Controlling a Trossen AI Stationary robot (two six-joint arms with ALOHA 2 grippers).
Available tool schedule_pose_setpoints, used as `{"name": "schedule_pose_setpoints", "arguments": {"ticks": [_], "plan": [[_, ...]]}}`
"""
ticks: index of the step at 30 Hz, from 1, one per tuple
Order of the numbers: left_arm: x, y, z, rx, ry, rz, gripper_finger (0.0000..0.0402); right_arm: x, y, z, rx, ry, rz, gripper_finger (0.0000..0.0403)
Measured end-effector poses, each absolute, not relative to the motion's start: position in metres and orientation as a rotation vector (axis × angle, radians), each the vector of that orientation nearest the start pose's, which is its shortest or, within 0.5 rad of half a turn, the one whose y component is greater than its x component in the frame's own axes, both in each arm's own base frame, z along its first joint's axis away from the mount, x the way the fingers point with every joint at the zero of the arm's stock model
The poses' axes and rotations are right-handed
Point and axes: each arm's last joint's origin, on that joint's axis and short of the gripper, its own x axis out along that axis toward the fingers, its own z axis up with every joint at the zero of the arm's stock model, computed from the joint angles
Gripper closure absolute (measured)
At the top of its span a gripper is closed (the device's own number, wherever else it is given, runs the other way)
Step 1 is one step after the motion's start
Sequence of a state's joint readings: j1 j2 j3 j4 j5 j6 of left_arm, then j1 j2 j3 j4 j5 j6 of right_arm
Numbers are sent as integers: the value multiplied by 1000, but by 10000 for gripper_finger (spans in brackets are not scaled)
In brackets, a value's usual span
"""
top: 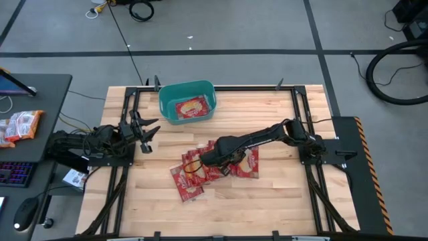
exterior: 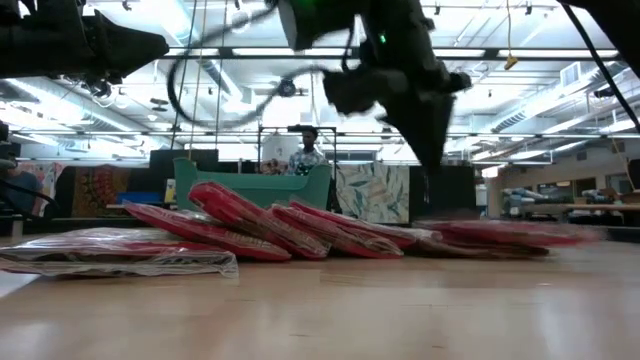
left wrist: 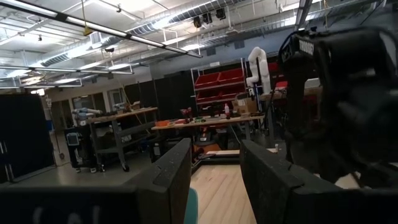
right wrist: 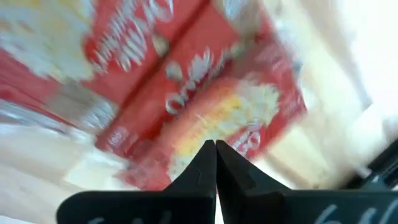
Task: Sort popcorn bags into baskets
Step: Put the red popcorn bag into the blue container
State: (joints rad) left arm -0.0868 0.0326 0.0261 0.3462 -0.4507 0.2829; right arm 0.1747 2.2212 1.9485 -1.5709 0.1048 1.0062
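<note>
Right gripper, fingers together, hovers over overlapping popcorn bags mid-table; left gripper, apart, waits near the basket.

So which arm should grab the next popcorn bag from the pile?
Right. The right gripper already hangs over the pile of popcorn bags at mid-table, fingers shut, holding nothing. The left gripper waits open at the table's left edge, away from the pile and beside the teal basket.
</note>
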Motion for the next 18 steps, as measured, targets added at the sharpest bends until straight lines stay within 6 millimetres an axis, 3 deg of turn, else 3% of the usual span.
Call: {"name": "schedule_pose_setpoints", "arguments": {"ticks": [3,9,18], "plan": [[91,5,202,187,-276,404,260,403,67,223,444,1581,-841,400],[91,5,202,187,-276,404,260,409,68,219,453,1537,-810,388],[91,5,202,186,-276,403,260,400,69,206,548,1609,-912,318]]}}
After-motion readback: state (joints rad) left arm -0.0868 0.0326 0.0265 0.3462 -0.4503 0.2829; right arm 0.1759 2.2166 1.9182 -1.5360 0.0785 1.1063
